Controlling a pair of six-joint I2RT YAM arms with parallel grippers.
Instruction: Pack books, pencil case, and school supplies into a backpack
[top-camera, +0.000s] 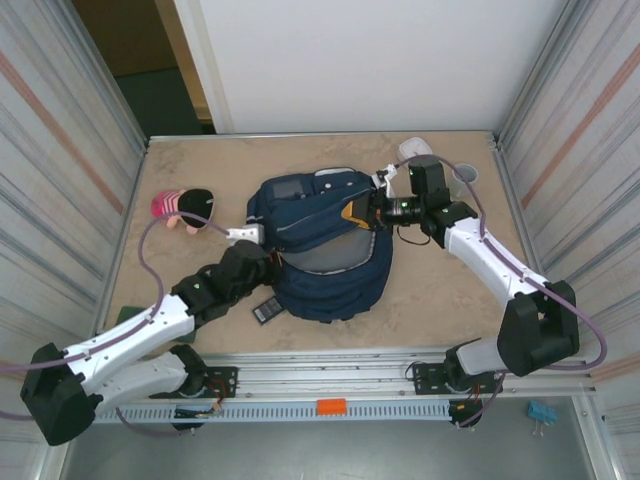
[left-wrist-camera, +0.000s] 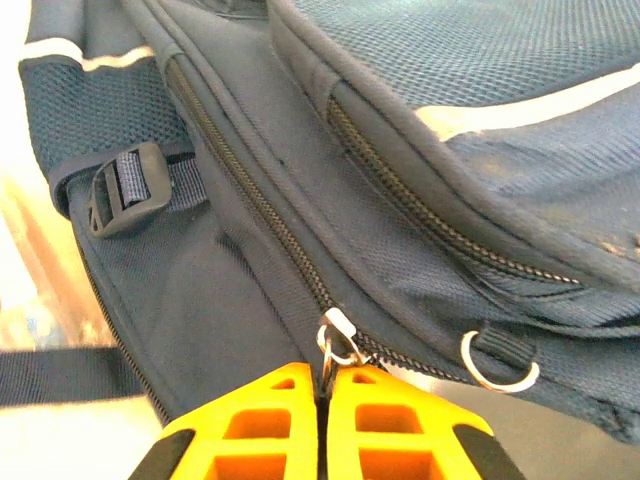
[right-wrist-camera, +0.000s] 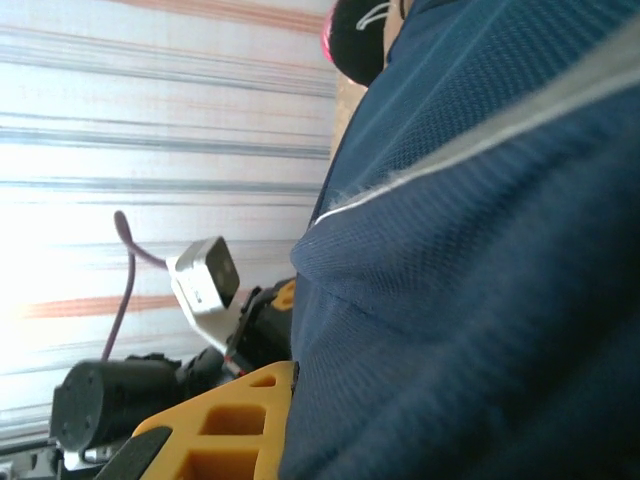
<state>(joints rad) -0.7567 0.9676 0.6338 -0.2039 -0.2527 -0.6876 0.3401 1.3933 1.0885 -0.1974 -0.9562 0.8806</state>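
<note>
The navy backpack (top-camera: 320, 235) lies in the middle of the table, its grey lining showing along the near opening. My left gripper (left-wrist-camera: 326, 378) is shut on the metal zipper pull (left-wrist-camera: 340, 340) of the main zip at the bag's left side (top-camera: 268, 262). My right gripper (top-camera: 362, 214) is shut on a fold of the backpack's fabric (right-wrist-camera: 460, 300); one yellow finger (right-wrist-camera: 225, 425) shows, the other is hidden behind the cloth. A black rectangle with a grey panel (top-camera: 266, 311) lies by the bag's near left. A dark green book's corner (top-camera: 126, 313) peeks out beside the left arm. A pink and black soft thing (top-camera: 184, 208), perhaps the pencil case, lies far left.
A white round device (top-camera: 413, 149) and a grey cup (top-camera: 467, 173) stand at the back right corner. Ribbed metal walls close in both sides. A buckle strap (left-wrist-camera: 125, 187) hangs on the bag's side. Bare table lies to the right of the backpack.
</note>
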